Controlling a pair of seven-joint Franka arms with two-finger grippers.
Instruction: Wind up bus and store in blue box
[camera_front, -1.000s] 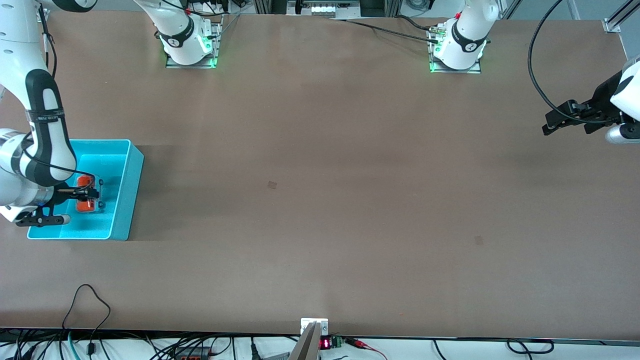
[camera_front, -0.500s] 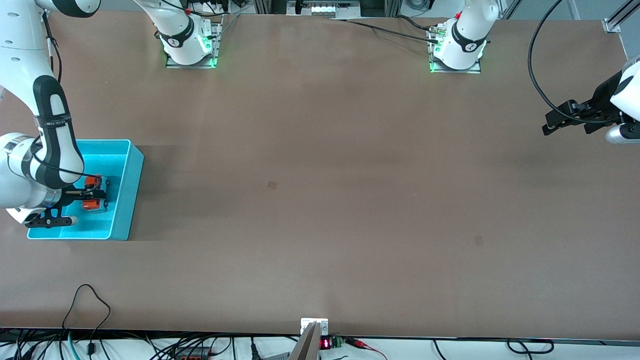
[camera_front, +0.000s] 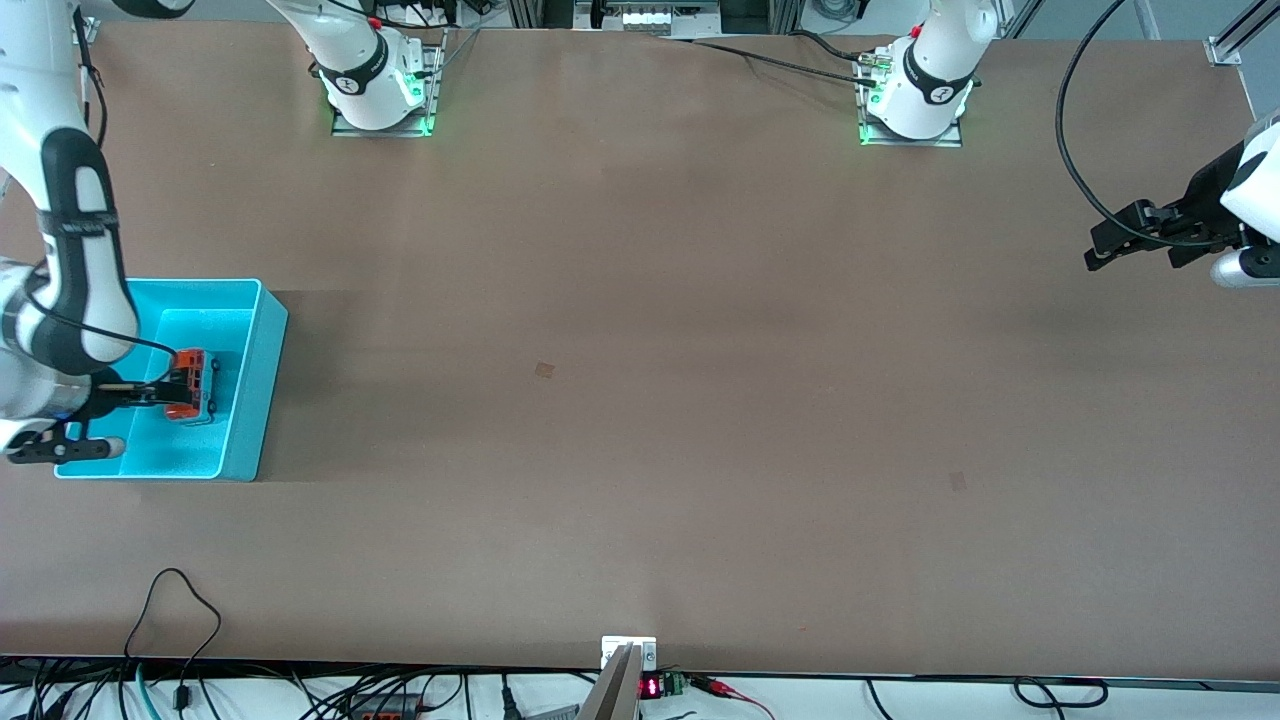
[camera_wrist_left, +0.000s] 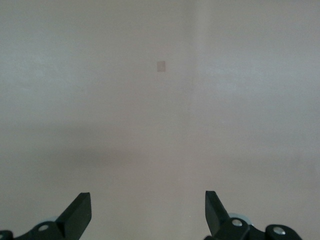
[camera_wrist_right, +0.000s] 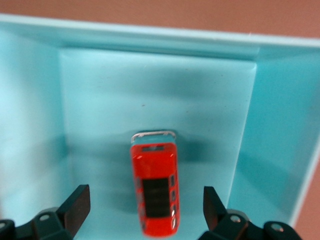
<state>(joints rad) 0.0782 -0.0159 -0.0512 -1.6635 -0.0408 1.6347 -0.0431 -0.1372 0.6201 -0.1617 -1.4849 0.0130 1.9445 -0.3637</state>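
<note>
The orange bus (camera_front: 193, 385) with its dark roof panel lies on the floor of the blue box (camera_front: 262, 372), which stands at the right arm's end of the table. In the right wrist view the bus (camera_wrist_right: 155, 190) rests free between the box walls (camera_wrist_right: 280, 125). My right gripper (camera_front: 148, 392) hangs over the box with its jaws open, and the bus shows below the gap between them (camera_wrist_right: 145, 204) without touching the fingers. My left gripper (camera_front: 1108, 250) waits open and empty over bare table at the left arm's end (camera_wrist_left: 148, 210).
The two arm bases (camera_front: 380, 95) (camera_front: 915, 100) stand along the table edge farthest from the front camera. Cables (camera_front: 180, 620) and a small device (camera_front: 628, 660) lie at the near edge. A small dark mark (camera_front: 544, 370) is on the tabletop.
My right gripper has let go of the bus and drawn back from it. The bus now lies free in the blue box. The left arm has not moved.
</note>
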